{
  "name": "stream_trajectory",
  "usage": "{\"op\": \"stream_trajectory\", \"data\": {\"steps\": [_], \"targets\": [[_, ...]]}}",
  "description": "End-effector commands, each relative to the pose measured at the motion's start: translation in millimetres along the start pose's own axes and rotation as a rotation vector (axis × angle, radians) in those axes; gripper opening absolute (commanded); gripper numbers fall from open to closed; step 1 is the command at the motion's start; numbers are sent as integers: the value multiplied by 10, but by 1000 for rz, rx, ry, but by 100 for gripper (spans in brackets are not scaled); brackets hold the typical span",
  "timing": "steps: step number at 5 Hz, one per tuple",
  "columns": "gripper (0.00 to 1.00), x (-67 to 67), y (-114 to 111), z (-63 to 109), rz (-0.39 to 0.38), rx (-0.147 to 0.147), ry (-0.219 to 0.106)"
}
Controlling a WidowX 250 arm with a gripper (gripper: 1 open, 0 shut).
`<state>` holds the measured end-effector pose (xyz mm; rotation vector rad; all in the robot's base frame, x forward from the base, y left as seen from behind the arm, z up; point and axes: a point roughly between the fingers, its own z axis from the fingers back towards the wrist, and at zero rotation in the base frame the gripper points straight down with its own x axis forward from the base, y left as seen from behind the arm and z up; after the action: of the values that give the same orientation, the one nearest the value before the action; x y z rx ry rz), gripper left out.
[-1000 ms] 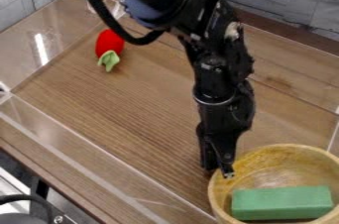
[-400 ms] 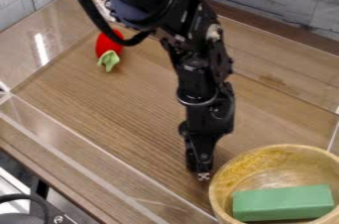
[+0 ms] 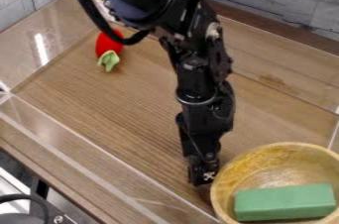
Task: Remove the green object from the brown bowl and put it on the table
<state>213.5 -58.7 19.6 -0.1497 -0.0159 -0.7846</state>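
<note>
The green object [image 3: 282, 202], a flat green block, lies inside the brown bowl [image 3: 284, 150] at the lower right, toward its near side. My gripper [image 3: 201, 176] points straight down just left of the bowl's rim, low over the table [image 3: 106, 119]. Its jaws look spread apart, with nothing between them. The gripper is outside the bowl and does not touch the block.
A red strawberry-like toy [image 3: 109, 44] with a green stem lies at the far left of the table. Low clear acrylic walls [image 3: 79, 168] edge the tabletop along the front and left. The black arm [image 3: 199, 59] rises from the gripper toward the top.
The gripper's tip was narrow and closed at the bowl's left rim; now it looks wider, and it stands slightly left of the rim. The block has moved slightly right, along with the bowl.
</note>
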Motion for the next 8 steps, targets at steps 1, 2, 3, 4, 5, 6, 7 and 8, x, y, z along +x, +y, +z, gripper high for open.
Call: {"op": "stream_trajectory", "data": {"steps": [1, 2, 3, 4, 5, 6, 7, 8], "targets": [[100, 166, -5, 35, -1, 16, -22], [0, 250, 3, 32, 10, 16, -21], [0, 313, -53, 88, 68, 19, -26], [0, 353, -102, 192, 132, 27, -35], [0, 419, -157, 237, 113, 28, -35], [0, 480, -215, 298, 87, 28, -35], [0, 497, -289, 460, 34, 27, -35], [0, 502, -398, 570, -44, 12, -28]]}}
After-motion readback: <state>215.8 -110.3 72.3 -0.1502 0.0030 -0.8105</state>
